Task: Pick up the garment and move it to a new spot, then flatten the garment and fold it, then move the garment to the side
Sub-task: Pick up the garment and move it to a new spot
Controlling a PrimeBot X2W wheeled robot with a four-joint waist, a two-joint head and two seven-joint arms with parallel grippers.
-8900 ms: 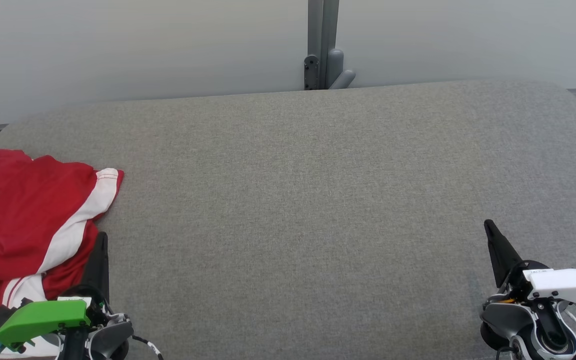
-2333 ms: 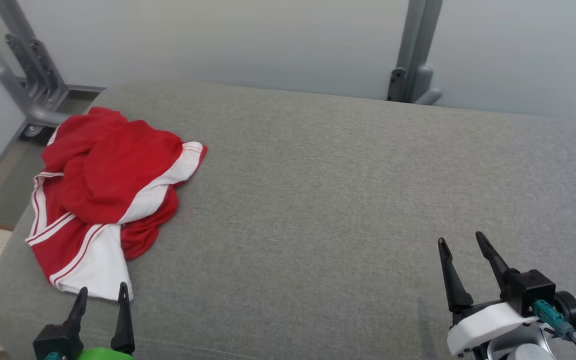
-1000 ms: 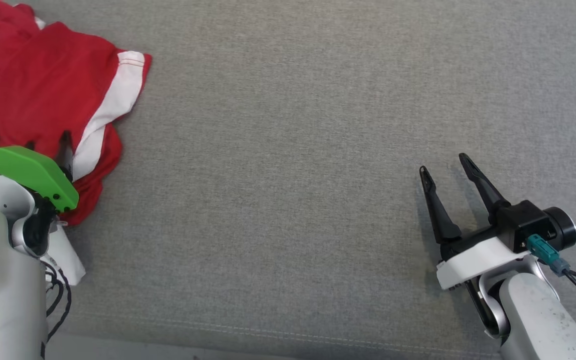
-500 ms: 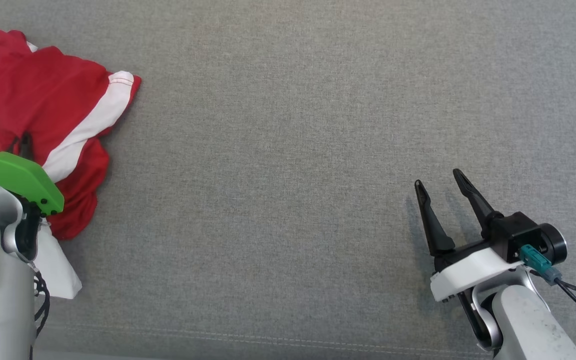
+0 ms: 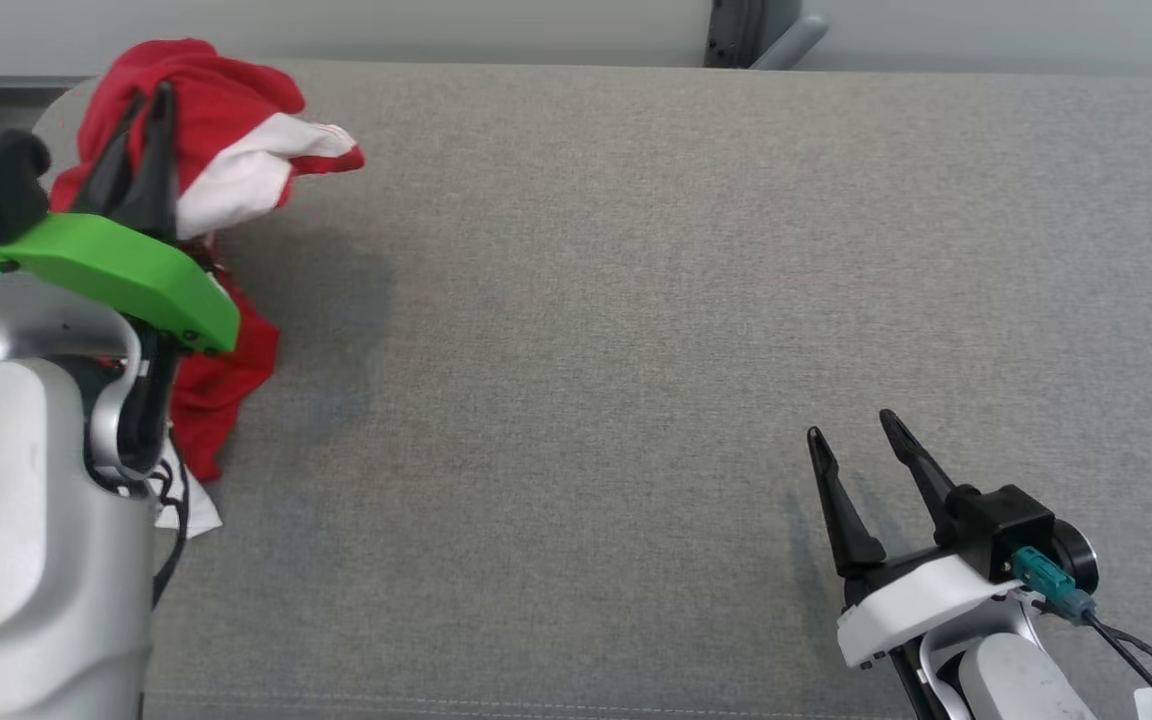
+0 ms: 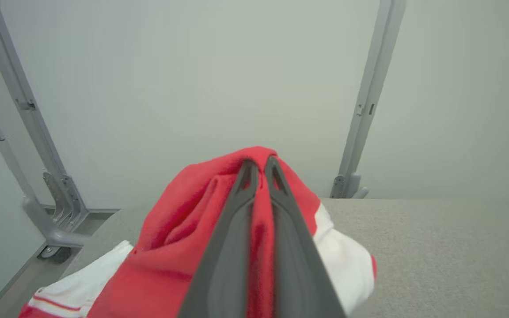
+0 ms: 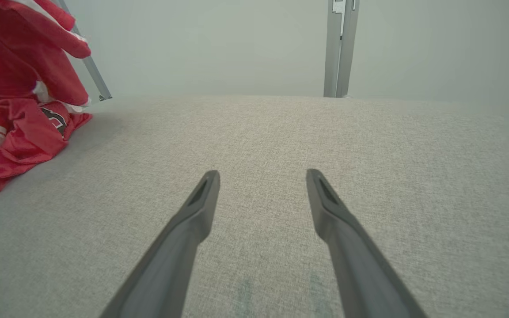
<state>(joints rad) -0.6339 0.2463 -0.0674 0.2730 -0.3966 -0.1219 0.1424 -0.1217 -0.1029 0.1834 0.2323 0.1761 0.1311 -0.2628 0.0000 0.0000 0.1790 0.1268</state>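
The left end effector [image 5: 154,95] is clenching a bunched fold of the red-and-white garment [image 5: 236,95], the rest trailing beneath it onto the grey tabletop [image 5: 636,300], apparently for carrying to a new spot, while the right end effector [image 5: 851,423] is hovering released, well apart.

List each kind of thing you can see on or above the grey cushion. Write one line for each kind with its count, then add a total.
Clothing: 1, the red and white garment, pinched in the shut left claw.
Claws: 2, the left claw and the open right claw.
Furniture: 1, the grey cushion.
Total: 4.
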